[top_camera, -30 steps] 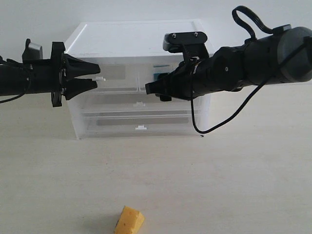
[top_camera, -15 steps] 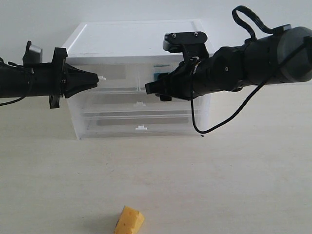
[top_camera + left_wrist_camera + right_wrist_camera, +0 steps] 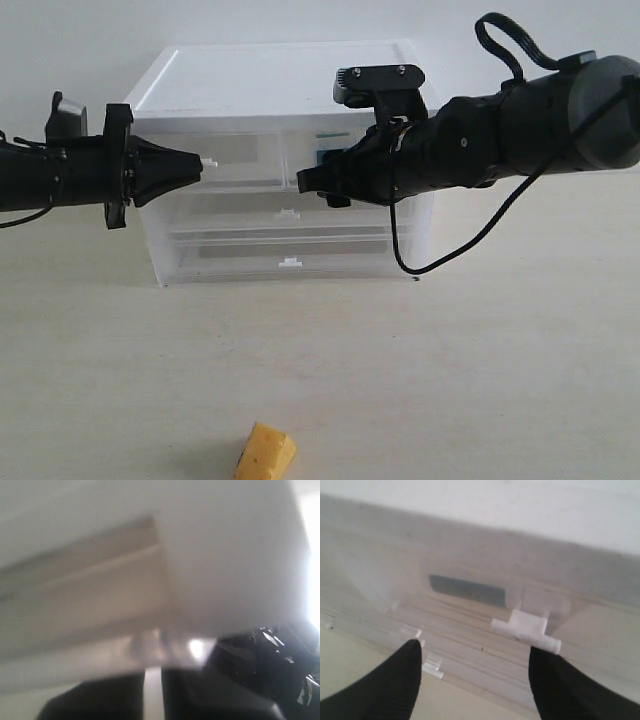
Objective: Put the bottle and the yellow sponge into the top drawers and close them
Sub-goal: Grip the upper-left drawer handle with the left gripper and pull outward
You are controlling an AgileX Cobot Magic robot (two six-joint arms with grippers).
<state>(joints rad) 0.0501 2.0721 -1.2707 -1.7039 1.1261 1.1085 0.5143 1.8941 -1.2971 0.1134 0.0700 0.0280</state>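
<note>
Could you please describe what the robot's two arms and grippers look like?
The left arm and right arm are matte black and tubular. The left gripper tapers forward from a round flange; the right gripper has two blunt black fingers. A thin black cable hangs under the right arm, and a black camera block sits on top.

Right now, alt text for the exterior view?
The left black claw is shut on the white tab handle of the translucent plastic cabinet's top left drawer; the right black claw hangs open by the top right drawer. A yellow wedge-shaped sponge lies on the table.
</note>
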